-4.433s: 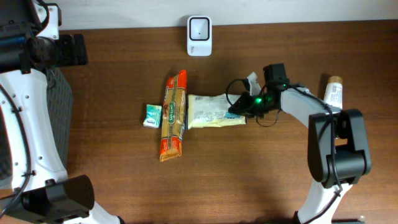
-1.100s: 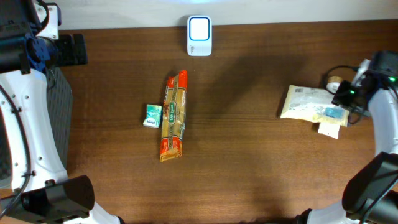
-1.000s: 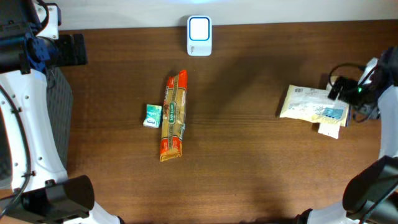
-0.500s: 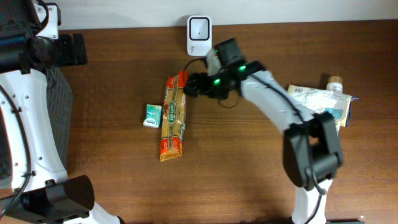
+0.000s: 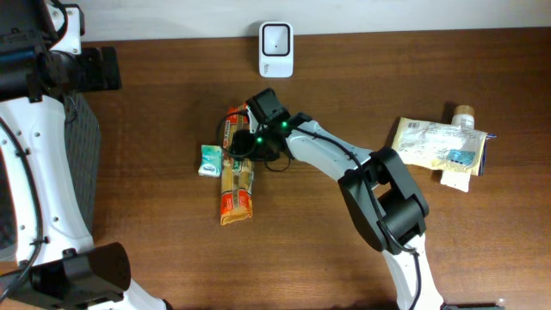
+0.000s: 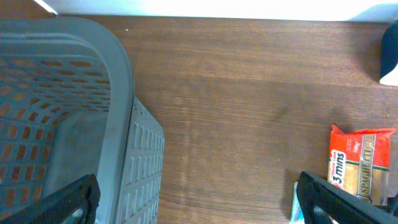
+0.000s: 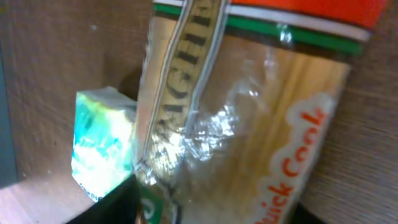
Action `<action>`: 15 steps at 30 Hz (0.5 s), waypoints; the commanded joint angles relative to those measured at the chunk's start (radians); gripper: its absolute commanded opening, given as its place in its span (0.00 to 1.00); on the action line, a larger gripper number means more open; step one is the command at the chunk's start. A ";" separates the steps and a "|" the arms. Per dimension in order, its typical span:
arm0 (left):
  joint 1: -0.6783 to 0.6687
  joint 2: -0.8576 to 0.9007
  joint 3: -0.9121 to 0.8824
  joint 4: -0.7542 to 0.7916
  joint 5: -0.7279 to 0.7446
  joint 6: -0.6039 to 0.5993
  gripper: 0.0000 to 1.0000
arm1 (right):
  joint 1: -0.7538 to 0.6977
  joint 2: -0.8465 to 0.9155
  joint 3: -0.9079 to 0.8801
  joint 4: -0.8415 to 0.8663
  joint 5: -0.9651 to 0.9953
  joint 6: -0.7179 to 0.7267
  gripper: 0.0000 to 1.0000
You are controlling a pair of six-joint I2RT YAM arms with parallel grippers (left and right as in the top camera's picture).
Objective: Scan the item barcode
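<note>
Brown wooden table (image 5: 344,258): my right gripper (image 5: 241,148) straddles the long clear orange-ended spaghetti packet (image 5: 237,194); whether it grips, I cannot tell. My left gripper (image 6: 199,205) gapes wide, empty.

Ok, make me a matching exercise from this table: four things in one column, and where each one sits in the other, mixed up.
Things:
1. white scanner
2. orange pasta pack
3. small green packet
4. pale yellow pouch

Places:
A. far right side
B. at the back, in the middle
C. mid-table, under the right claw
D. just left of the orange pasta pack

Pairs: 1-B, 2-C, 3-D, 4-A.
</note>
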 commanded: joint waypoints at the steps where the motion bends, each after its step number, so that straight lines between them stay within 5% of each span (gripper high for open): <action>1: 0.008 -0.018 0.016 0.002 0.000 0.013 0.99 | 0.023 0.034 -0.002 -0.030 0.005 -0.002 0.35; 3: 0.008 -0.018 0.016 0.002 0.001 0.013 0.99 | 0.007 0.022 0.001 -0.054 0.001 -0.003 0.17; 7: 0.008 -0.018 0.016 0.002 0.001 0.013 0.99 | -0.049 -0.106 0.044 -0.209 0.046 -0.151 0.12; 12: 0.008 -0.018 0.016 0.002 0.000 0.013 0.99 | -0.064 -0.211 0.150 -0.652 0.620 -0.214 0.04; 15: 0.008 -0.018 0.016 0.002 0.001 0.013 0.99 | -0.063 -0.171 0.150 -0.727 0.872 -0.212 0.04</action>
